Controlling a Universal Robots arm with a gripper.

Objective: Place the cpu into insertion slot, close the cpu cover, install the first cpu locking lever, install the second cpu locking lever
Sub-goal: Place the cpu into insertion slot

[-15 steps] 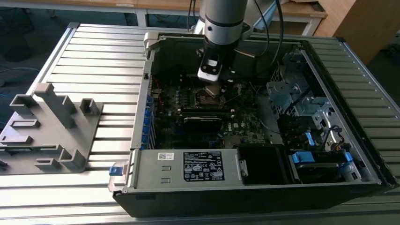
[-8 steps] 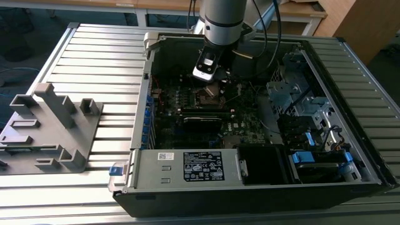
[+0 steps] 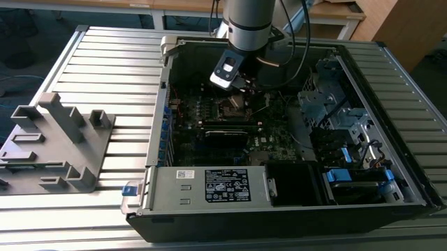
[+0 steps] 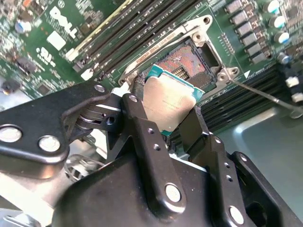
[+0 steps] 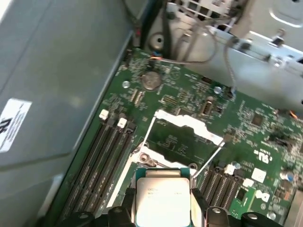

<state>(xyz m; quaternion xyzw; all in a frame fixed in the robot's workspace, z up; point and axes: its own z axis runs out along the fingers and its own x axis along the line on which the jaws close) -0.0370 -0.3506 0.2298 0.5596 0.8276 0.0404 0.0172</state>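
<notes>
Black fingers of the gripper stand closest in the second wrist view. They are closed on two opposite edges of the cpu, whose silver-grey top faces the camera. Just beyond the fingertips lies the insertion slot, its pin field bare, so the chip hangs above it and apart from it, not seated. The chip's edges look clearly turned relative to the slot's rim, and I judge it slightly offset toward the gripper.

In the first wrist view the cpu cover stands swung open on the far side of the slot, and the thin locking levers are raised clear.

In the exterior view the gripper hovers inside the computer case, directly over the slot on the motherboard.
</notes>
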